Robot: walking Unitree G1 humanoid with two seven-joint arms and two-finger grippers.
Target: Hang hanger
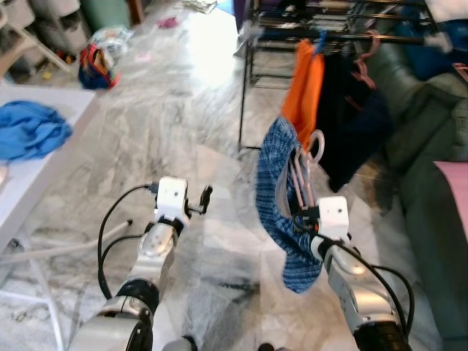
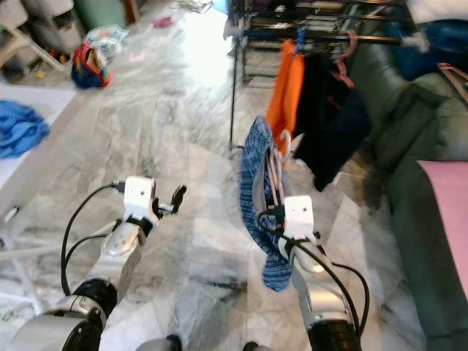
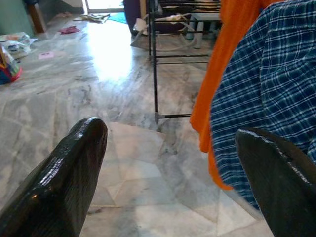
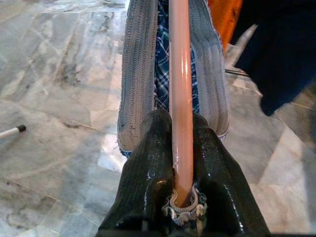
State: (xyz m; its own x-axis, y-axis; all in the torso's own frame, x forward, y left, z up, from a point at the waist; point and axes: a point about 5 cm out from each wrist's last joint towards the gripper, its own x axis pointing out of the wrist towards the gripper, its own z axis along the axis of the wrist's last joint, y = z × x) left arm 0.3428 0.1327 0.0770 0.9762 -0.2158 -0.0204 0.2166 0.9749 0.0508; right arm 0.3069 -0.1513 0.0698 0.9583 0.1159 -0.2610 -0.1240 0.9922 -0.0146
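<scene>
The right gripper (image 4: 181, 173) has its jaws closed on a pink hanger (image 4: 180, 74) carrying a blue plaid garment (image 1: 276, 183), held up near the clothes rack (image 1: 322, 29) beside an orange garment (image 1: 306, 88). The left gripper (image 1: 203, 197) hovers over the marble floor (image 1: 190, 131), jaws spread and holding nothing.

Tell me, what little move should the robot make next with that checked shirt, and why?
Probably step forward and lift the right gripper toward the rack. It is shut on the pink hanger carrying the blue checked shirt, and the hook sits well short of and below the rail where the orange garment hangs. The left gripper is open and free.
</scene>
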